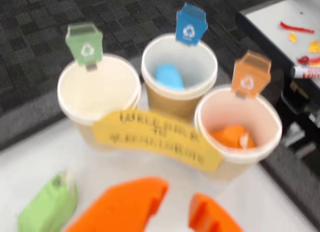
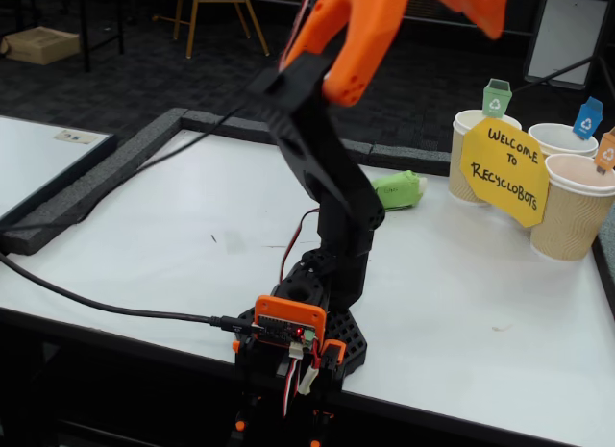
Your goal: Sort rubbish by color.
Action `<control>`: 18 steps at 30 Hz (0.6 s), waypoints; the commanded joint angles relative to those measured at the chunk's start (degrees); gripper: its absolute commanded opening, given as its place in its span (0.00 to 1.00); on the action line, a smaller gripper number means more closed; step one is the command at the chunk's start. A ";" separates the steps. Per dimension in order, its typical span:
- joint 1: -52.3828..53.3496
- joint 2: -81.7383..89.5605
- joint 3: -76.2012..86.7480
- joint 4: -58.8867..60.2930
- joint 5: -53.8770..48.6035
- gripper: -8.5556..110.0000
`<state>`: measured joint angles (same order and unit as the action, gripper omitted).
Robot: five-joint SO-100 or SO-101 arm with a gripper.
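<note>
While the orange end effector (image 1: 175,212) is hovering spread and empty, the green crumpled paper wad (image 1: 47,209) is lying on the white surface (image 2: 192,235); looking light and squashy, best pinched mid-body.

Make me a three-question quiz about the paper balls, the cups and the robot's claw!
1. Where is the green paper wad?
A. in the green-tagged cup
B. on the table
C. in the gripper

2. How many cups hold a wad?
A. one
B. two
C. three

3. How is the gripper?
A. open and empty
B. shut on a wad
C. inside a cup

Answers:
1 B, it lies on the white table in front of the cups.
2 B, the blue-tagged cup holds the light blue wad and the orange-tagged cup the orange wad; the green-tagged cup looks empty.
3 A, the wrist view shows its orange jaws apart with nothing between.
</note>
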<state>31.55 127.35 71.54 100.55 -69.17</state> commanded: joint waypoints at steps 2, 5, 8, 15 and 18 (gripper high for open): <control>-1.05 9.32 6.77 0.18 4.75 0.07; -1.93 11.95 10.72 0.18 8.26 0.07; -3.25 13.54 13.27 0.18 12.04 0.07; -9.32 14.24 16.96 0.18 21.88 0.07; -12.13 14.15 19.95 0.18 22.06 0.07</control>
<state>23.12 139.57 90.97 100.63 -49.31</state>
